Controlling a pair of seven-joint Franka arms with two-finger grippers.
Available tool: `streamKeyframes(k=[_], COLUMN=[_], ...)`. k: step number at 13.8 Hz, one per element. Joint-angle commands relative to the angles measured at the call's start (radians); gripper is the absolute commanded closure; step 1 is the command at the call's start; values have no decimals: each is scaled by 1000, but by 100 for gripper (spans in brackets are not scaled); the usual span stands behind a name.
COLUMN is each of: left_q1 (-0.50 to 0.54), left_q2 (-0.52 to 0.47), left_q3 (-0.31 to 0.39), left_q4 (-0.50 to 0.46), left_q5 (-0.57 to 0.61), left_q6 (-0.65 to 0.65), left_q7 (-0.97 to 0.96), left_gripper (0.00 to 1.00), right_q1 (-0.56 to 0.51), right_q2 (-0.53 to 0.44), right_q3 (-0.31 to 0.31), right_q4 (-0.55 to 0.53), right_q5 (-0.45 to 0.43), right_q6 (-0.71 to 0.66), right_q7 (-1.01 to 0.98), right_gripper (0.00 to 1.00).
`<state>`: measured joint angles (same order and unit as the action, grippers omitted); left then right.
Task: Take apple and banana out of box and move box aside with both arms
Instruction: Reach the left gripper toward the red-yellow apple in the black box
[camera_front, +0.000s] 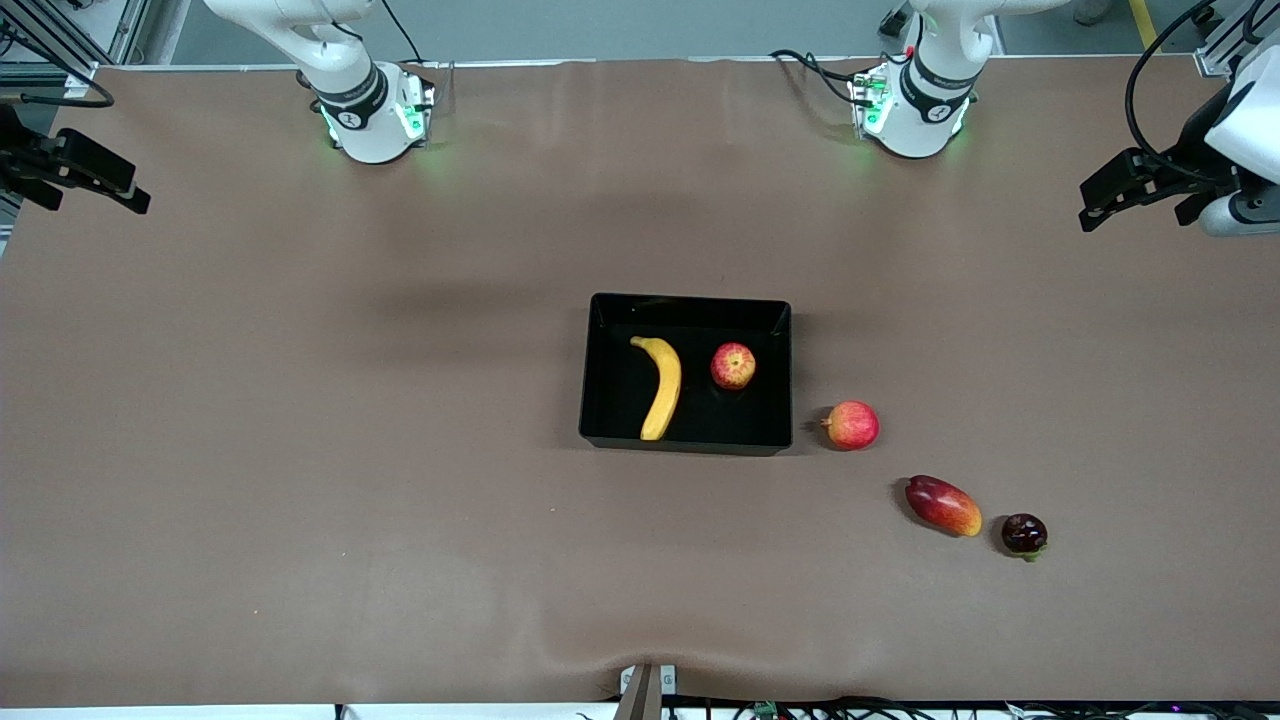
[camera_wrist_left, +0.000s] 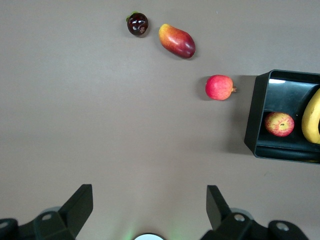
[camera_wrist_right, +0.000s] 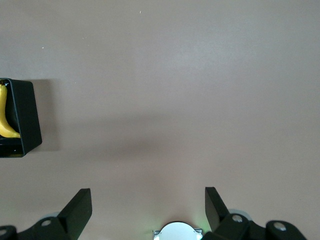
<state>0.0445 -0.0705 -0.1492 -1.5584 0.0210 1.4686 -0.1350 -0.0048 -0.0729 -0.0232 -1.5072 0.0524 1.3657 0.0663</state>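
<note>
The left gripper (camera_wrist_left: 149, 210) hangs with its fingers (camera_wrist_left: 77, 205) spread wide and nothing between them, up over the table's edge at the left arm's end. The right gripper (camera_wrist_right: 148, 209) is the same, fingers (camera_wrist_right: 78, 206) parted and empty, over the edge at the right arm's end. Both arms wait well apart from the fruit.

The black box (camera_front: 686, 440) sits on the brown table (camera_front: 300, 450) near its middle, far from either set of fingers. In it lie the banana (camera_front: 662, 385), along the wall toward the right arm's end, and the apple (camera_front: 733, 365), toward the left arm's end; the two do not touch.

Outside the box, toward the left arm's end, a pinkish-red round fruit (camera_front: 852, 425) lies just beside the wall. Nearer the front camera lie a red-orange mango (camera_front: 943, 505) and, beside it, a small dark round fruit (camera_front: 1024, 534).
</note>
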Motion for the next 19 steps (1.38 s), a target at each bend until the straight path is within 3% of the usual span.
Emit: streamKeyframes(k=[1, 6, 9, 14, 19], left_q1=[0, -18, -18, -28, -158], left_q2=[0, 55, 124, 292, 481], left_q3=[3, -9, -76, -257, -268], left_q4=[12, 44, 44, 40, 31], left_q5=[-12, -1, -10, 2, 43], left_q6=[-19, -17, 1, 162, 398], left_q7=[23, 2, -44, -436, -835], left_gripper=[0, 0, 0, 0, 0], right_q1=[-1, -1, -1, -1, 2], right_q2=[-10, -10, -10, -10, -8], right_q3=[2, 2, 2, 2, 2], right_q4=[-8, -8, -8, -8, -8], right_q5=[6, 6, 7, 6, 6], right_q6=[1, 1, 1, 3, 1], right_q7=[7, 7, 7, 7, 7], right_gripper=[0, 0, 0, 0, 0])
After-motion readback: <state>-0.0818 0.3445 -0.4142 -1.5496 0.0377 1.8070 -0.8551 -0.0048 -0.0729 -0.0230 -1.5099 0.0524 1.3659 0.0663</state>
